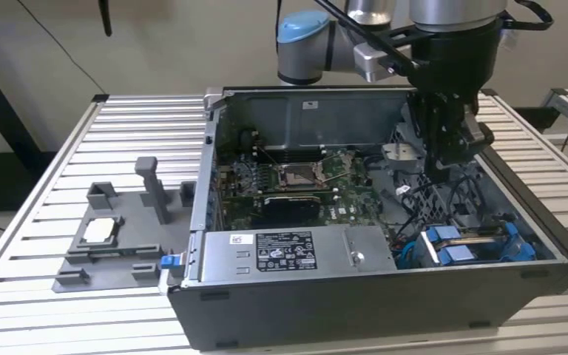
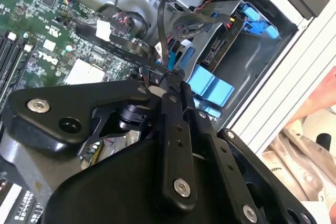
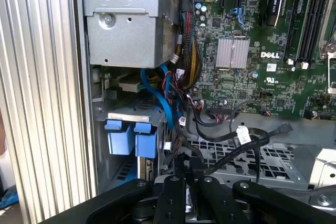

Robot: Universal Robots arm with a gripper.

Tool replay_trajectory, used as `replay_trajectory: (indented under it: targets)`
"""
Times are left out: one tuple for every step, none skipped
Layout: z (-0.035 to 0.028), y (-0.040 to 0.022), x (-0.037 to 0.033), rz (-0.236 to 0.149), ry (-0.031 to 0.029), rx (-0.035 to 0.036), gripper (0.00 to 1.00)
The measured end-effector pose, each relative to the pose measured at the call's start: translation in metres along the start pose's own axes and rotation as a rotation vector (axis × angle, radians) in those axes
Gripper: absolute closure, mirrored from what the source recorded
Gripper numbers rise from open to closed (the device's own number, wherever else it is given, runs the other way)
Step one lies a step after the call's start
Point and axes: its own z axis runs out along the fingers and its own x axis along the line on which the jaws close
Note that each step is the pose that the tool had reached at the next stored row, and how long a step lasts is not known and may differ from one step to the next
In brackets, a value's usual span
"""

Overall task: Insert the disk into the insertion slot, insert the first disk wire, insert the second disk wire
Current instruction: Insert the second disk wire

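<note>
The open computer case (image 1: 363, 310) lies on its side on the slatted tabletop (image 1: 146, 118), so its inside faces up and the arm can reach in from above. The disk (image 1: 449, 255) sits inside the insertion slot (image 3: 126, 114), the metal drive cage in the corner of the case beside the silver power-supply box (image 1: 284, 251). Its blue end tabs point out of the cage. Judged from that, the first step of the task looks done.

The gripper (image 1: 445, 174) hangs low inside the case, between the motherboard (image 1: 294, 177) and the drive cage, in among a tangle of cables. In the second wrist view its fingers (image 2: 176, 124) are drawn close together and seem to pinch a thin black wire (image 2: 166, 35) that runs away from the tips. A narrow grip suits so slim a lead, and holding it near the end probably gives control over where the plug points. The held end is apart from the disk, with loose cables between them, so no wire looks plugged in yet.

The grey fixture tray (image 1: 116, 255) stands on the tabletop outside the case, on the exterior view's left, well apart from the gripper.
</note>
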Motion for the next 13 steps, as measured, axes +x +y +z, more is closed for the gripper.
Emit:
replay_trajectory:
  targets:
    - [0.0001,0.0001,0.0001,0.0,-0.0001,0.0,0.84]
    - [0.0002,0.0001,0.0004,0.0,-0.0001,0.0,0.84]
    - [0.0004,0.0,0.0007,0.0,-0.0002,0.0001,0.84]
    - [0.0006,-0.0003,0.0012,0.0,-0.0001,0.0001,0.84]
    - [0.0009,-0.0008,0.0019,0.0,-0.0001,-0.0001,0.84]
    - [0.0014,-0.0016,0.003,0.0,-0.0002,-0.0005,0.84]
    - [0.0022,-0.0033,0.005,0.0,-0.0004,-0.0021,0.84]
    - [0.003,-0.005,0.0073,0.0,-0.0008,-0.0045,0.84]
    - [0.0039,-0.0066,0.0094,-0.001,-0.0012,-0.0066,0.84]
    - [0.0047,-0.0082,0.0118,-0.001,-0.0016,-0.009,0.84]
    - [0.0056,-0.0098,0.0141,-0.001,-0.002,-0.0114,0.84]
    - [0.0064,-0.0113,0.0164,-0.001,-0.0022,-0.0135,0.84]
    - [0.0072,-0.0127,0.0188,-0.002,-0.0027,-0.0159,0.84]
